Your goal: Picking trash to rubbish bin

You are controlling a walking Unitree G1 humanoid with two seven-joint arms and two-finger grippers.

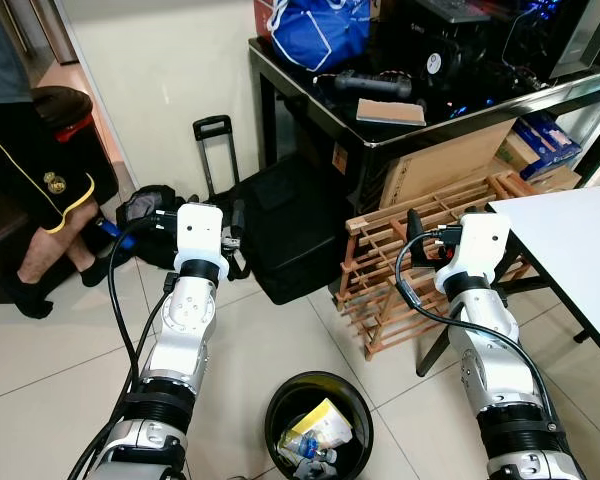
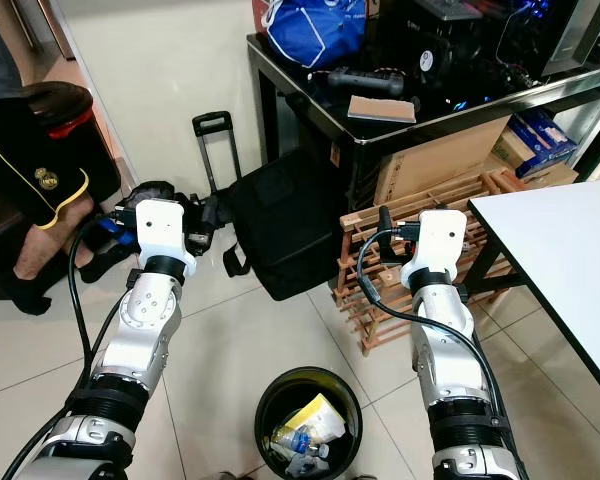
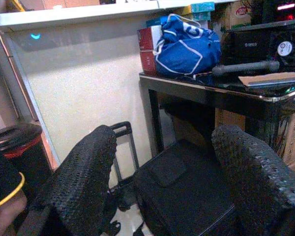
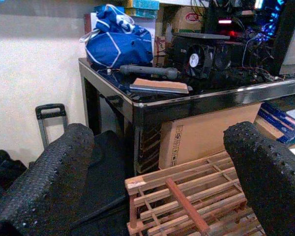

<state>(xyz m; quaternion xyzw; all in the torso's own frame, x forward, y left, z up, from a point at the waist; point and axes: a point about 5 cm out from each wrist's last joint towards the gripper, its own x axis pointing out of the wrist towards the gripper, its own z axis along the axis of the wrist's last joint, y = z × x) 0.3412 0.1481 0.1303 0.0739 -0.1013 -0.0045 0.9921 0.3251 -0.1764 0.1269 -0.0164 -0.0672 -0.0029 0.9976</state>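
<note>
The rubbish bin [image 1: 318,424], round and black, stands on the tiled floor [image 1: 60,340] low between the two arms, close in front of the robot, and it already holds some trash [image 1: 316,430]: a yellow packet, a clear plastic bottle and some paper, as far as I can make out. The left gripper [image 3: 162,182] is raised and its two black fingers are spread wide with nothing between them; it looks toward a black trolley case [image 1: 285,225] and a dark table [image 1: 380,130] with a blue bag [image 1: 315,30] on top. The right gripper [image 4: 160,182] is also raised, its fingers apart and empty, facing a wooden rack [image 1: 420,255] and a cardboard box [image 4: 206,132] under the same table. A white table [image 1: 580,260] is at the robot's right, and a person [image 1: 30,170] stands at the far left beside a dark bag [image 1: 145,215] on the floor. I see no loose piece of trash on the floor near the bin, so I judge the step in hand is to search for the next piece, or the work is nearly finished. To do this well, the robot should turn its head and body slowly, keep both grippers spread and high so they do not hit the rack or the case, stay away from the person's legs, and remember where the bin is before walking off.
</note>
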